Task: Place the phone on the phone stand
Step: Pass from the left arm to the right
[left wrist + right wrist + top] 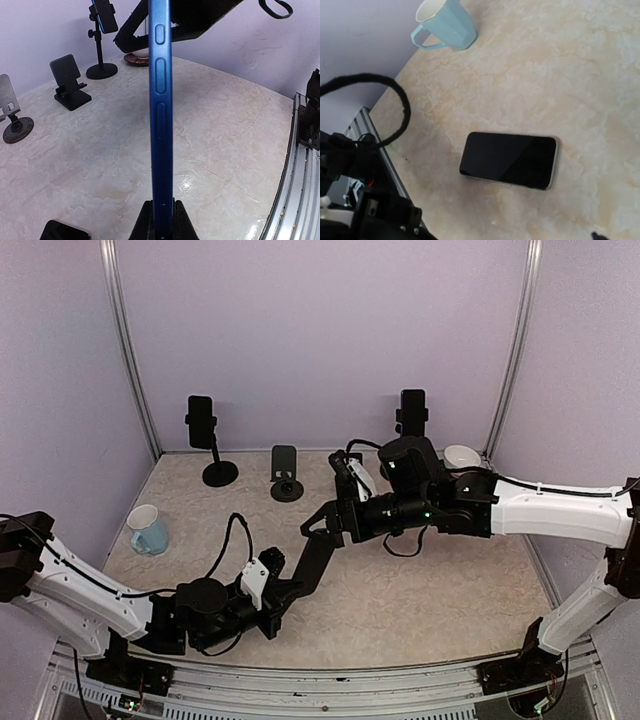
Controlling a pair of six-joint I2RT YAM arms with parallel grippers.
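A blue phone (160, 100) stands on edge above the table, its lower end clamped in my left gripper (161, 222), which is shut on it. From above it shows as a dark bar (310, 560) slanting up from the left gripper (278, 602). My right gripper (335, 518) is at the phone's upper end, jaws spread, with black fingers (131, 34) on either side of it. Only the tip of one of its own fingers shows in the right wrist view. An empty grey phone stand (285, 468) on a round base sits at the back, and a black folding stand (67, 82) is nearby.
A second dark phone (509, 160) lies flat on the table under the arms. Two tall stands (203, 425) (412, 410) each hold a phone at the back. A light blue mug (148, 530) sits at the left and a white bowl (462, 455) at the back right.
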